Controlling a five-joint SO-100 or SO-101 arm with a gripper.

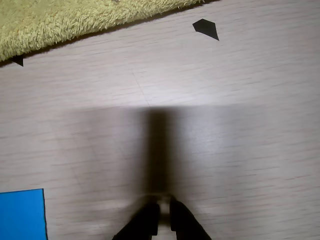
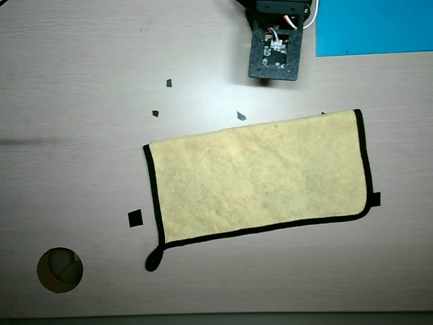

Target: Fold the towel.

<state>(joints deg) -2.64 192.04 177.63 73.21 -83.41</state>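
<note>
In the overhead view the towel (image 2: 260, 179) lies flat on the pale wood-grain table (image 2: 81, 81), spread as a long rectangle slightly tilted, its black trim running along the left, lower and right edges. A black corner loop (image 2: 154, 259) hangs off its lower left corner. The upper long edge shows no trim from above. The arm (image 2: 274, 47) enters from the top edge and is cut off there; only its black housing with a small circuit board and wires shows, and it hides the fingers beneath. In the wrist view the gripper (image 1: 162, 217) enters from the bottom edge, just its two dark fingertips visible, close together with a thin gap and nothing between them, held above bare table near the towel's edge. Only a fuzzy strip of the towel shows there, cut off at the top. A bright blue sheet (image 2: 375, 27) is cropped at the frame edges in both views. Small black marks (image 2: 135, 217) dot the table, and a round hole (image 2: 59, 269) sits at lower left. No writing is legible anywhere.
</note>
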